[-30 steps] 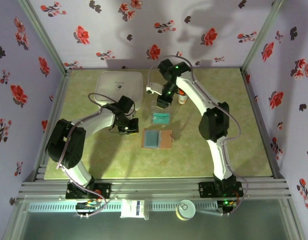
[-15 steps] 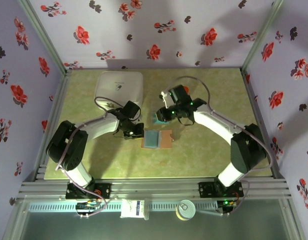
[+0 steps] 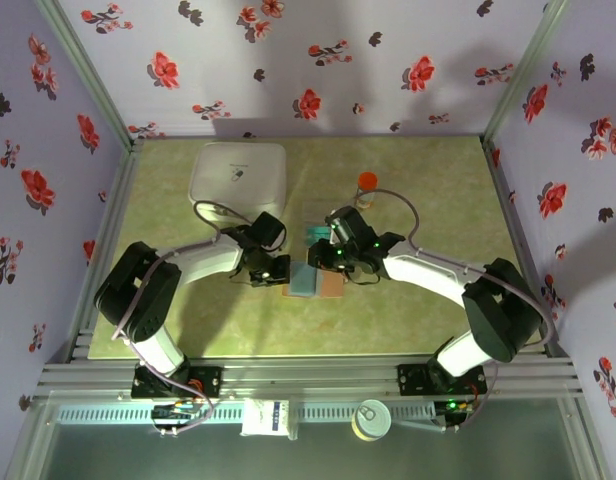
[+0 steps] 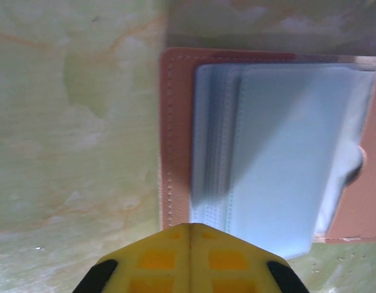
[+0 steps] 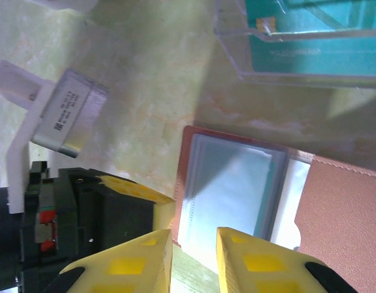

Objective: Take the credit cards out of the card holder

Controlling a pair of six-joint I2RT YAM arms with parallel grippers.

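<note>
Tan-brown leather card holder [image 3: 331, 288] lies open on the green table [image 3: 428, 180], pale pockets up. Left gripper [image 4: 189, 227], yellow fingers pressed together and empty, sits at its left edge. Right gripper [image 5: 194, 235] hovers slightly parted, holding nothing. Beyond, teal credit cards [image 5: 310, 58] lie in a clear plastic tray [image 5: 227, 52].

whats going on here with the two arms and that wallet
Two robot arms are working on an open card holder in the middle of the table. The left gripper is shut and sits at the holder's edge, probably to steady it. The right gripper, jaws slightly apart and holding nothing, hovers at the pale pockets. One teal card already lies in the clear tray just beyond the holder.
</note>
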